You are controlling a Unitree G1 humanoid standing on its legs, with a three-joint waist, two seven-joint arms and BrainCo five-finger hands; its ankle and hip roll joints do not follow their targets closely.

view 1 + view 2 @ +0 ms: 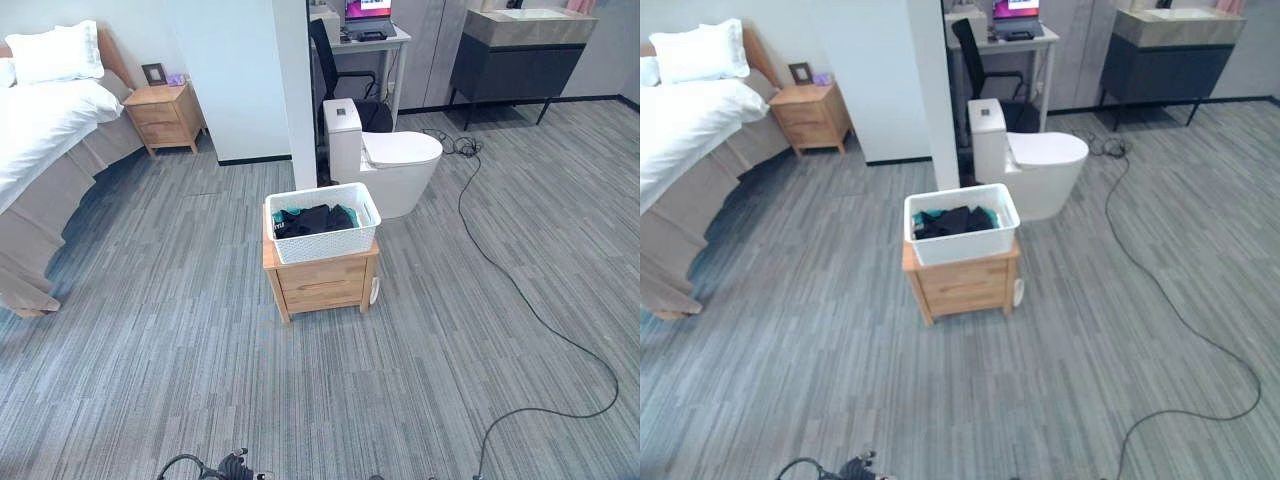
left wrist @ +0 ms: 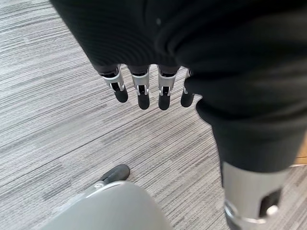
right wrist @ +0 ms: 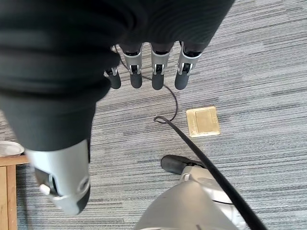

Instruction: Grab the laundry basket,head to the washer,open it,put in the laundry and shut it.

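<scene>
Grey carpet; white laundry basket holds dark, possibly teal, clothes.

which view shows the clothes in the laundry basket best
The left eye view: it looks down into the white laundry basket on the small wooden cabinet, showing the dark clothes clearly. The right eye view shows the same. The wrist views look at floor past each hand.

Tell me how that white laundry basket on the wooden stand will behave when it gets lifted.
The laundry basket looks like perforated plastic, so it is probably stiff but may flex slightly at the rim. It holds only a few dark clothes, so it is likely light. It overhangs the small wooden stand, so an uneven one-sided pull could tip it.
</scene>
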